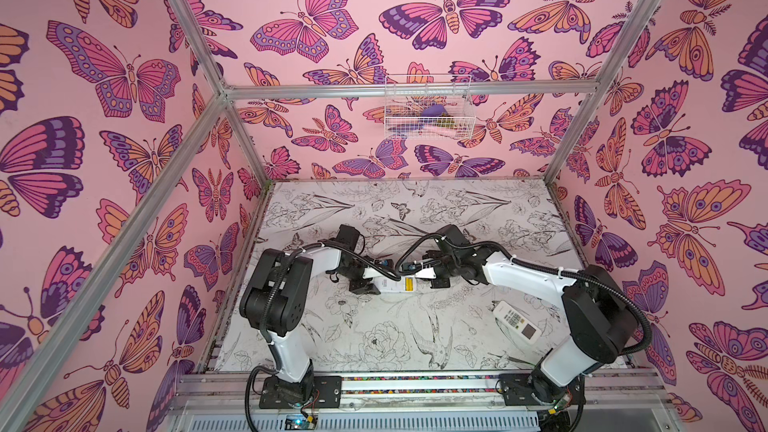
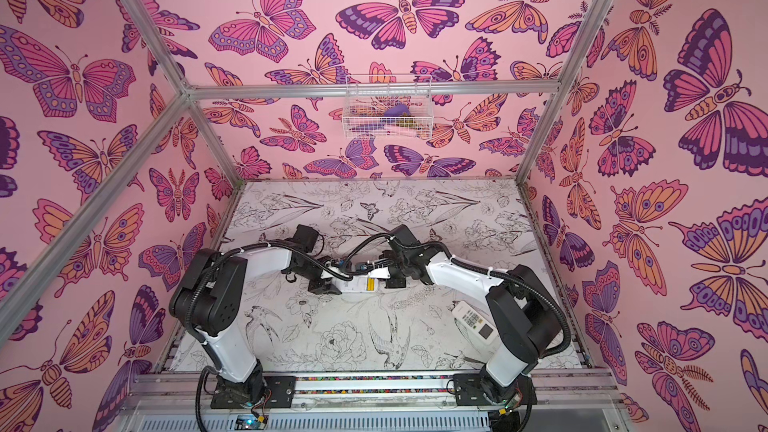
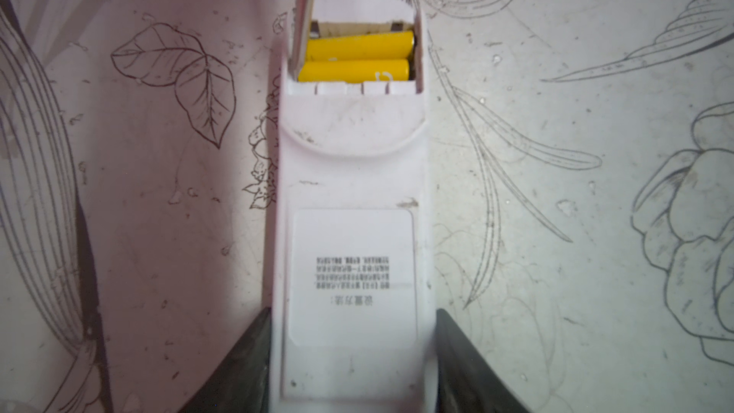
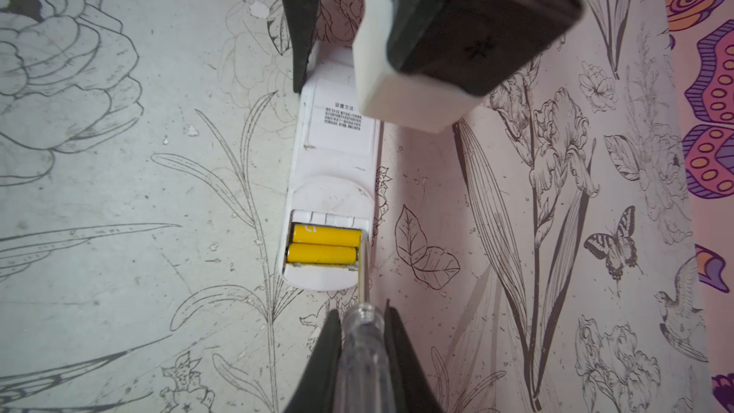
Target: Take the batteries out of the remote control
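Item 1. White remote control [image 3: 349,176]: laid back-up on the flower-printed table [image 1: 374,209], near its middle, between the two arms in both top views [image 1: 395,284] [image 2: 353,284]. A printed label was seen on the half nearer the left arm. The battery compartment at the opposite end was found open.

Item 2. Yellow batteries, two: seated side by side in the open compartment, lying across the remote's width. Both were recorded in the left wrist view [image 3: 359,46] [image 3: 353,71] and in the right wrist view [image 4: 325,235] [image 4: 321,254]. Neither was lifted out of its bay.

Item 3. Left gripper [image 3: 351,319]: closed on the label end of the white remote control, one dark finger pressed to each long side.

Item 4. Right gripper [image 4: 362,315]: clamped on the clear handle of a screwdriver [image 4: 359,351]. The metal shaft was pointed into the compartment, along one end of the two batteries. Whether the tip touched a battery could not be told.

Item 5. Second remote control [image 1: 516,322]: white, laid buttons-up near the right arm's elbow, well apart from the first.

Item 6. Wire basket [image 1: 428,108]: white, hung on the back wall's rail, with a purple object inside. Its other contents could not be made out.
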{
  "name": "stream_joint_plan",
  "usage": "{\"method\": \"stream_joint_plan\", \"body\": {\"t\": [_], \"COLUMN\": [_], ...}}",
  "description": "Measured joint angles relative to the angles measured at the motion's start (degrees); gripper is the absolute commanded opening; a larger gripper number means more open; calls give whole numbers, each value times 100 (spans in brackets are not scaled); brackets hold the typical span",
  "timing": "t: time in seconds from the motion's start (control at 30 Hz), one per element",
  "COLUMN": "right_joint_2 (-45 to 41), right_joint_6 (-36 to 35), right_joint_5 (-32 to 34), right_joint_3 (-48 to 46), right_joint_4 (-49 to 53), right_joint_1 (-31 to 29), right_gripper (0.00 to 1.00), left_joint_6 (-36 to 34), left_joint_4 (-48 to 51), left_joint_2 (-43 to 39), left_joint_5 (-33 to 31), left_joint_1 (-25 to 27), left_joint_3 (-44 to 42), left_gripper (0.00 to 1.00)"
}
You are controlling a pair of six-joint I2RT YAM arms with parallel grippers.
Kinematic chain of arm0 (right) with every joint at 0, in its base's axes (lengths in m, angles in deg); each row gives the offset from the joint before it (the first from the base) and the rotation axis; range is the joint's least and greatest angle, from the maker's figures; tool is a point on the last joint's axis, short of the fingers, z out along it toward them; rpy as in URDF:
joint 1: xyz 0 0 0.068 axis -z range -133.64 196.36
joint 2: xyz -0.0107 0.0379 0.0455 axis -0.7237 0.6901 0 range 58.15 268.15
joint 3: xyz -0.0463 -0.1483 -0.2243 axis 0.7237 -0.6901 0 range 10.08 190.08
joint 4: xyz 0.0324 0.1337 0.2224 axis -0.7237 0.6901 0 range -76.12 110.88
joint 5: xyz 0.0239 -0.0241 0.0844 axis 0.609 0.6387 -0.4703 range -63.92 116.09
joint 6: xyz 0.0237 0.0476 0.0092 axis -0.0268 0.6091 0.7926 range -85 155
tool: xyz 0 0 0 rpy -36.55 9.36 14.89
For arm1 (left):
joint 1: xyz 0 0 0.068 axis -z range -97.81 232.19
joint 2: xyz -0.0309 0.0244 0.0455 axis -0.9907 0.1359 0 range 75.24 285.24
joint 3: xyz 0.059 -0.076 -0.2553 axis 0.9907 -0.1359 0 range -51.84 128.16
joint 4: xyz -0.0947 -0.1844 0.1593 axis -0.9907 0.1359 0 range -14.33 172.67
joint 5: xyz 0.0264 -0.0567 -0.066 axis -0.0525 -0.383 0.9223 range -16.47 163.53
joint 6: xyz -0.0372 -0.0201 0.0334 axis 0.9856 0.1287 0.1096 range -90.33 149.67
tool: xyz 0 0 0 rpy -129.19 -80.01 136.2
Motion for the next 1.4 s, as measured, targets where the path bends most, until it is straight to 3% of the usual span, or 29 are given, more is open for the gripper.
{"method": "stream_joint_plan", "body": {"t": [0.37,0.7,1.1,1.4], "right_joint_2": [111,116,-258,-302], "right_joint_6": [-140,31,35,-68], "right_joint_5": [-313,-1165,-813,-688], "right_joint_3": [192,260,-367,-400], "right_joint_4": [267,848,68,79], "right_joint_1": [151,339,188,138], "right_gripper": [0,0,0,0], "left_joint_6": [-15,-26,-11,-9], "left_joint_4": [-2,-2,-2,-2], "left_joint_2": [0,0,0,0], "left_joint_5": [4,7,4,4], "left_joint_1": [0,2,2,2], "left_joint_3": [0,0,0,0], "left_gripper": [49,49,49,49]}}
